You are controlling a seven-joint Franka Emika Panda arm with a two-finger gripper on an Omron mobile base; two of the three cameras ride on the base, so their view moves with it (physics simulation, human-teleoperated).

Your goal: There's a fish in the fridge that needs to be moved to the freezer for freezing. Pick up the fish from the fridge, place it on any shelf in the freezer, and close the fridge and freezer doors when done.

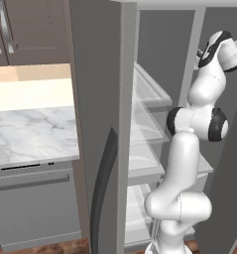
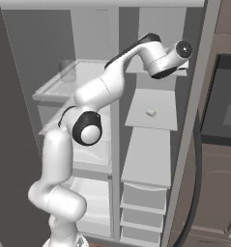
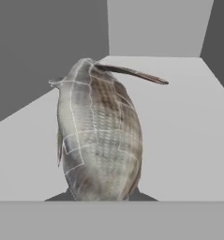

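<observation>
In the left base view, the white arm (image 1: 199, 129) reaches up into the open cabinet, beside the near door (image 1: 97, 124) with its dark handle (image 1: 104, 188). In the right base view, the hand is at an upper right shelf (image 2: 158, 70); a small pale object (image 2: 151, 113) lies on the shelf below, and a glass jar (image 2: 67, 70) stands far left. In the hand view, the gripper (image 3: 101, 197) is clenched on the fish (image 3: 99, 136), just over a pale shelf floor (image 3: 188, 131).

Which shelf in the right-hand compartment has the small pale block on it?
The middle shelf, directly above the long shelf over the drawers; it alone carries the small pale block.
</observation>
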